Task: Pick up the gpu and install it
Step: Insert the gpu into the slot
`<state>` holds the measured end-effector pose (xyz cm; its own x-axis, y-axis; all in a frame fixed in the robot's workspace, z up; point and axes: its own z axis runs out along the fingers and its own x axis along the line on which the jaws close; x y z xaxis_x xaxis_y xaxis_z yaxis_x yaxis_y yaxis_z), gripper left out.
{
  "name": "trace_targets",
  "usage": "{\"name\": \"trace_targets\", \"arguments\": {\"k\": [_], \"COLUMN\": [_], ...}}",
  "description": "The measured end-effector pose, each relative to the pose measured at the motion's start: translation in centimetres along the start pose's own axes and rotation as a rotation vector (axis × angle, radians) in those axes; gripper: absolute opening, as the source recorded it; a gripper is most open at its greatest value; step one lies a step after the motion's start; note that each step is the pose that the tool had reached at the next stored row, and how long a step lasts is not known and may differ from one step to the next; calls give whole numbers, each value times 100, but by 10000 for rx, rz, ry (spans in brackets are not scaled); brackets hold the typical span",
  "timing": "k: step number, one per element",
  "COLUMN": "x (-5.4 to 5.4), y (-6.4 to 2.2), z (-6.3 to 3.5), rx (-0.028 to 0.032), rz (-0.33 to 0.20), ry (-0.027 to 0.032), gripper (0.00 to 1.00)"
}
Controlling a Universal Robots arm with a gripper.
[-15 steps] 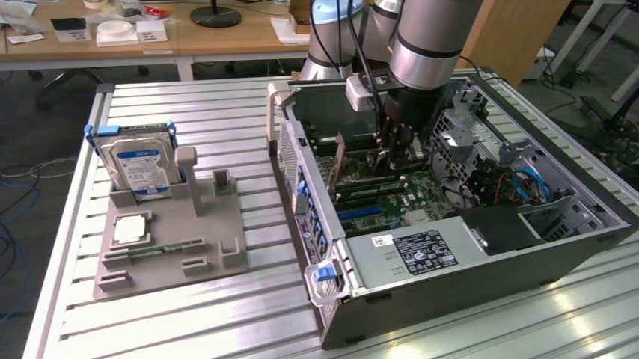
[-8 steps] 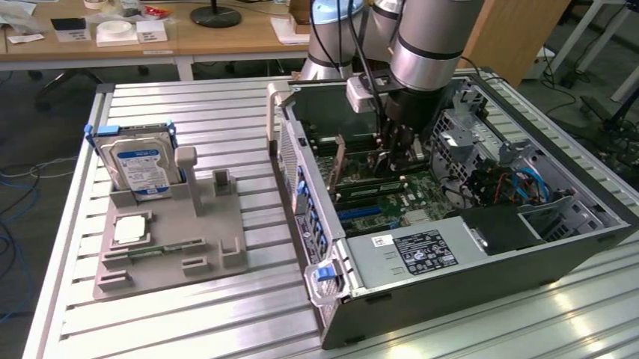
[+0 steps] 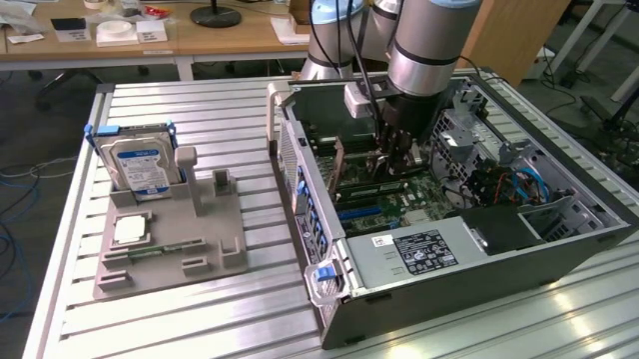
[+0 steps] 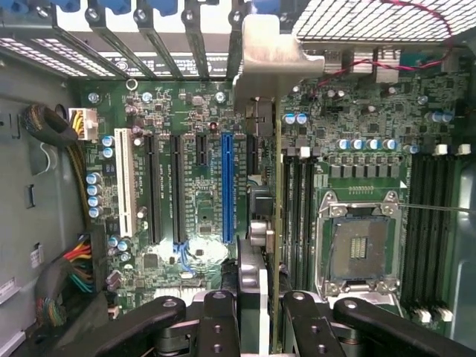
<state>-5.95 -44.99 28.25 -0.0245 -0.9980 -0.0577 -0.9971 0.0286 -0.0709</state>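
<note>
My gripper is lowered into the open computer case, over the motherboard. It is shut on the gpu, a thin card seen edge-on in the wrist view, with its grey metal bracket against the case's rear slot openings. The black fingers press on both sides of the card. The card stands upright just above the board, between the blue expansion slot and the memory slots. In the exterior view the gpu shows beside the fingers.
A grey fixture on the table at the exterior view's left holds a silver hard drive, a square chip and a green memory stick. Inside the case are the power supply, the CPU socket and cable bundles.
</note>
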Motion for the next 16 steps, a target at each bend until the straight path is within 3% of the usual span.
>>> {"name": "trace_targets", "arguments": {"k": [7, 16], "x": [68, 110], "y": [7, 70], "z": [44, 139], "rx": [17, 25], "rz": [2, 5], "ry": [-56, -59], "gripper": [28, 28]}}
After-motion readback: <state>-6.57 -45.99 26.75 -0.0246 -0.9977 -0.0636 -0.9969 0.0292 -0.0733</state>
